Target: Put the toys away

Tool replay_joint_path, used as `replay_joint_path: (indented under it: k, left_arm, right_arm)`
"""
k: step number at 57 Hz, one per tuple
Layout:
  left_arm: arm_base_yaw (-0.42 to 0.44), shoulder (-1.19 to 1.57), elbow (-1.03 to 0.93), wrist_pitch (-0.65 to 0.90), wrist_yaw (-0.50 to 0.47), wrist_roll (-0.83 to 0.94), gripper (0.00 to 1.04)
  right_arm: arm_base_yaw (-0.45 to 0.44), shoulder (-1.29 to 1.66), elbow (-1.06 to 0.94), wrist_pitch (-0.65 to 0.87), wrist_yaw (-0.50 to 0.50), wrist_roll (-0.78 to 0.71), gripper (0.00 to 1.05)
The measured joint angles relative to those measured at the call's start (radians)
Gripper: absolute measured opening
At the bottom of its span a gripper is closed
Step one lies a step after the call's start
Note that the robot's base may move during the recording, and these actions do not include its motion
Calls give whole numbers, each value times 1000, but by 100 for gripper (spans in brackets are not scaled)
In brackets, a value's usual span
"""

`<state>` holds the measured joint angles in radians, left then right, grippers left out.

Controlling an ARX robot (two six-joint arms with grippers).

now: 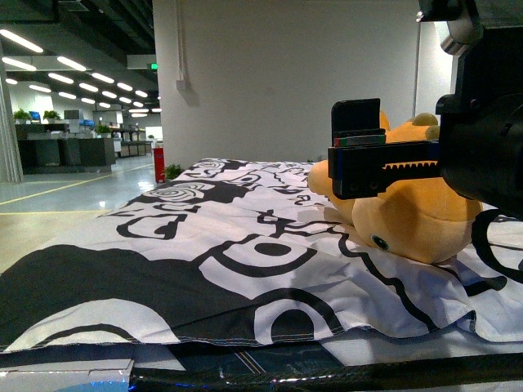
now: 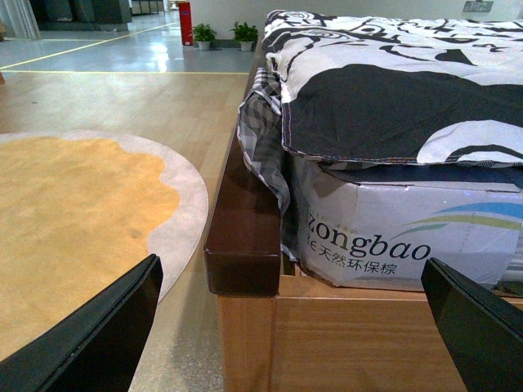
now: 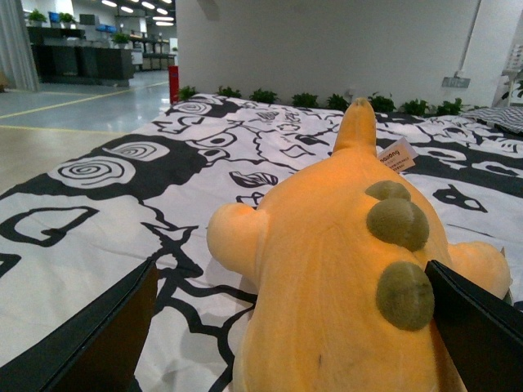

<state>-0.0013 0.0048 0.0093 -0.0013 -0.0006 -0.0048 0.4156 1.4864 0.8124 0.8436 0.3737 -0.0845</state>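
Bright light is cast by long white ceiling strip lights. Glare is seen on the glossy grey floor. Soft shadow is thrown beneath the orange-yellow plush animal.

A wooden bed is carrying a wrapped mattress, and a black-and-white patterned cover is lying spread over it. An orange plush toy is resting on the cover.

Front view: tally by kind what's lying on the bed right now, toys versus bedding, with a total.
Orange plush toy: 1
Black-and-white patterned cover: 1
Total: 2
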Motion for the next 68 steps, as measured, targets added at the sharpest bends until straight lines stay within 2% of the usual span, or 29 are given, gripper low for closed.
replay_joint_path:
  k: [29, 52, 68]
  left_arm:
    - [0, 0, 0, 0, 0, 0, 99]
    - [0, 0, 0, 0, 0, 0, 99]
    - [0, 0, 0, 0, 0, 0, 99]
  right_arm:
    - [-23, 120, 106, 38, -5, -24, 98]
    - [-9, 195, 110, 160, 9, -97, 98]
    - [-8, 195, 70, 211, -7, -130, 52]
